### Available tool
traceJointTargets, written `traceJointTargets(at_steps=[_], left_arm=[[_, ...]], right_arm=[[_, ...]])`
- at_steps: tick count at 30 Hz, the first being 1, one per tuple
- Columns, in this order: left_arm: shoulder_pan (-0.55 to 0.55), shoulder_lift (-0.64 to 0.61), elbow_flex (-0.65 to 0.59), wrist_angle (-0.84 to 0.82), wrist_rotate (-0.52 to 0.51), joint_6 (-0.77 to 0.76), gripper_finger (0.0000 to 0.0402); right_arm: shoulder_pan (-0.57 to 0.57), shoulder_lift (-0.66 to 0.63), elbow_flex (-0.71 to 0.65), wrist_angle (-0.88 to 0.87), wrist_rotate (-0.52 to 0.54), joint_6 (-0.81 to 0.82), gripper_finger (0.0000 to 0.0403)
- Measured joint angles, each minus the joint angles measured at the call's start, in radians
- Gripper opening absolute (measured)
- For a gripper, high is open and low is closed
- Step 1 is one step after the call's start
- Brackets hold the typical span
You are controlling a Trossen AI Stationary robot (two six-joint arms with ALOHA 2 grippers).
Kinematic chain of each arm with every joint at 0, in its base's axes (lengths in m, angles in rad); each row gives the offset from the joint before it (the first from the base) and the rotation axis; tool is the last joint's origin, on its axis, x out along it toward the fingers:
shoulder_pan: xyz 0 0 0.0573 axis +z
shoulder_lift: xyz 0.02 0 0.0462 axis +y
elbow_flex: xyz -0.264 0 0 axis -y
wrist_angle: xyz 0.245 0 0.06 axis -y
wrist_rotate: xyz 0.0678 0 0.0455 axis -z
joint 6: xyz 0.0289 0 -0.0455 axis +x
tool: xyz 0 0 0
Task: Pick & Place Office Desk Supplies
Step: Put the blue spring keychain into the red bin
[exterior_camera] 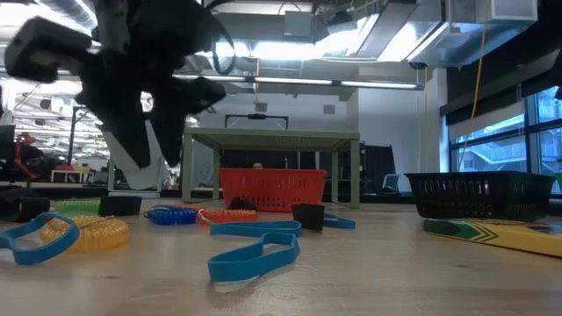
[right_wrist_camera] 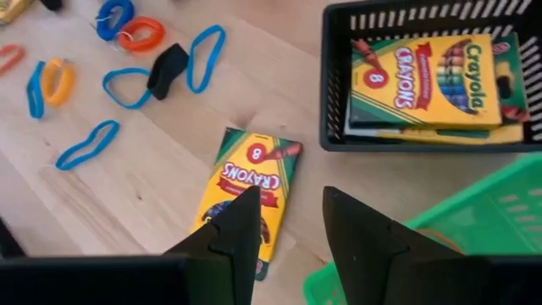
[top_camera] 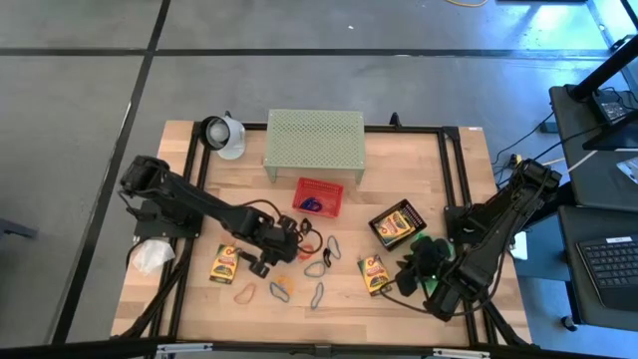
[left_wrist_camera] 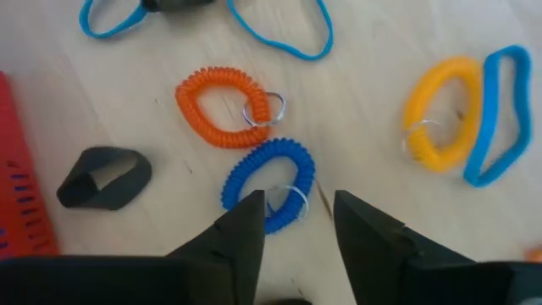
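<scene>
Several loops and clips lie loose on the wooden table: a blue coil loop (left_wrist_camera: pixel 269 182), an orange coil loop (left_wrist_camera: pixel 222 106), a yellow coil loop (left_wrist_camera: pixel 440 114), blue bands (left_wrist_camera: pixel 495 114) and a black clip (left_wrist_camera: pixel 103 176). My left gripper (left_wrist_camera: pixel 296 212) hangs open over the blue coil, well above the table in the low view. One crayon box (right_wrist_camera: pixel 250 191) lies flat near the front edge, another (top_camera: pixel 223 263) at the front left. My right gripper (right_wrist_camera: pixel 288 212) stands open over the first box. More crayon boxes (right_wrist_camera: pixel 432 76) lie in a black basket (right_wrist_camera: pixel 334 127).
A red basket (top_camera: pixel 319 195) stands mid-table in front of a pale green perforated shelf (top_camera: pixel 314 145). A green basket (right_wrist_camera: pixel 406 254) sits beside my right gripper. A white wad (top_camera: pixel 150 256) lies at the table's left edge. Bare wood shows along the front edge.
</scene>
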Motion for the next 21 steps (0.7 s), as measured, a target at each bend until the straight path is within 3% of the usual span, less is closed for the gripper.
traceJointTargets(at_steps=[7,21], left_arm=[[0.0,0.06,0.0,0.017,-0.032,0.018,0.0183],[0.005,0.155,0.003,0.027,-0.013,0.035,0.0184]], right_arm=[[0.0,0.0,0.0,0.039,0.045,-0.039,0.013],[0.0,0.0,0.0,0.098,0.103,-0.074,0.013]])
